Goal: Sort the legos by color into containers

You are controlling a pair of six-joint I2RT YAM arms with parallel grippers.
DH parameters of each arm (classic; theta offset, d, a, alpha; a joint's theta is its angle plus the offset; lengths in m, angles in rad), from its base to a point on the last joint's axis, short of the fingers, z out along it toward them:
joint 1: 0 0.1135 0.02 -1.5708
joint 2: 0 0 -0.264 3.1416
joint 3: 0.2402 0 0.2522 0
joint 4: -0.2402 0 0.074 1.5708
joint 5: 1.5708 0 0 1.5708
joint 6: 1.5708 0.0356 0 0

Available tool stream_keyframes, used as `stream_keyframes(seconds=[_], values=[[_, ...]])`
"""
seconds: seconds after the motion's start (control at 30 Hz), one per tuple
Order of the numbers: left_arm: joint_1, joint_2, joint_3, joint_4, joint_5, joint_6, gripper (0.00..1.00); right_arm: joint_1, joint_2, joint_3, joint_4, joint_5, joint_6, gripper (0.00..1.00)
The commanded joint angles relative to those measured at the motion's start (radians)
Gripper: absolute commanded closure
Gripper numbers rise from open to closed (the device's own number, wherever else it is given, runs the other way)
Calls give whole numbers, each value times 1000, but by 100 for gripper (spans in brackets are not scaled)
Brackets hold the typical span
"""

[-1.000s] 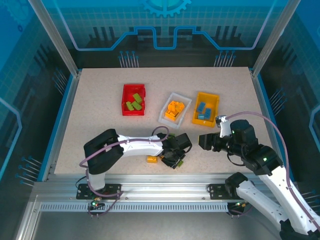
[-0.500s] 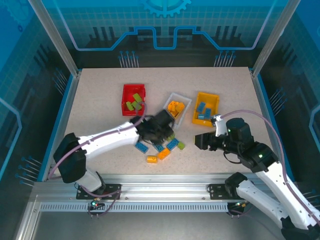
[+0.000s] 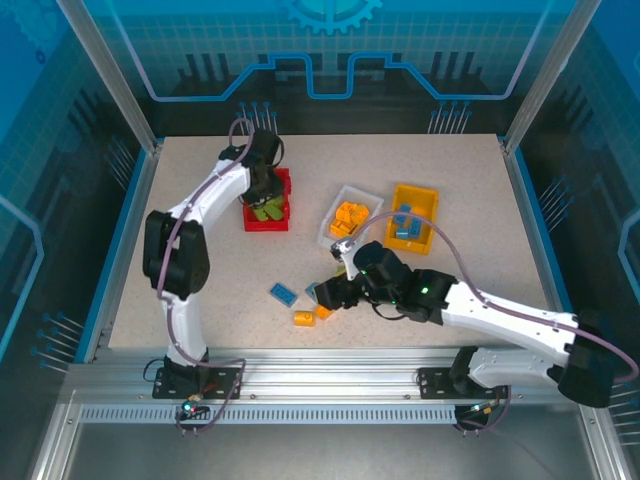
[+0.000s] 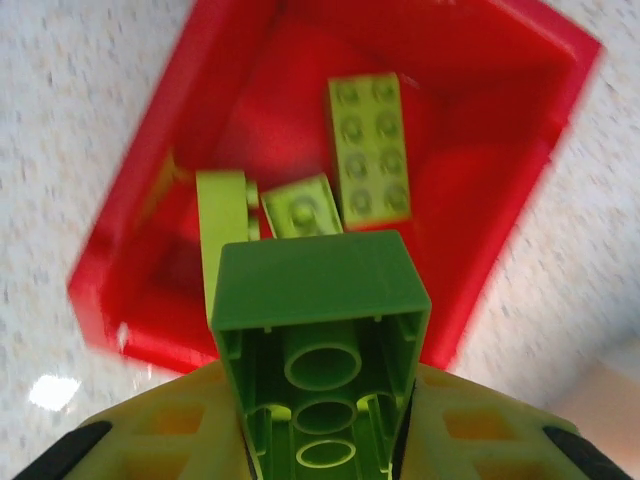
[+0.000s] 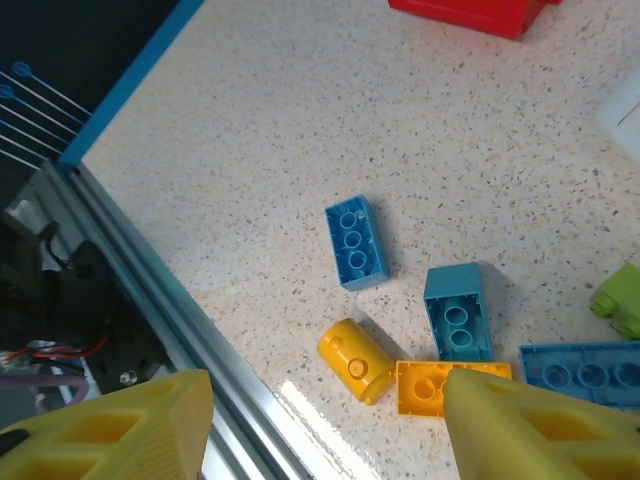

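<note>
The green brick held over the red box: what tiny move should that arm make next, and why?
Probably open the left gripper and let the green brick drop. It is clamped right above the red bin, which already holds other green bricks, so the colour matches and no more travel seems needed.

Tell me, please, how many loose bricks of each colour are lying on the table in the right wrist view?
Blue bricks: 3
Orange-yellow bricks: 2
Green brick: 1
Total: 6
</note>
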Motion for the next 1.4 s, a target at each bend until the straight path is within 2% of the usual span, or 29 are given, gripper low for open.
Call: stream_keyframes(seconds=[0.0, 0.13, 0.33, 0.5, 0.77, 1.13, 1.27, 1.37], values=[[34, 101, 117, -97, -25, 132, 73, 16, 42, 17, 99, 62, 32, 36], [58, 202, 210, -99, -20, 169, 69, 15, 103, 37, 85, 77, 32, 36], [60, 248, 259, -107, -2, 200, 53, 11, 241, 98, -19, 126, -3, 32], [58, 185, 232, -96, 39, 193, 44, 1, 400, 196, -138, 147, -102, 29], [16, -1, 150, -95, 68, 165, 40, -7, 606, 336, -245, 143, -166, 29], [-87, -482, -254, 81, 163, 58, 33, -8, 743, 411, -284, 182, -161, 53], [-146, -641, -372, 138, 202, 35, 31, -8, 750, 416, -272, 195, -161, 66], [-212, -753, -443, 182, 227, 28, 29, -7, 690, 399, -249, 235, -158, 75]])
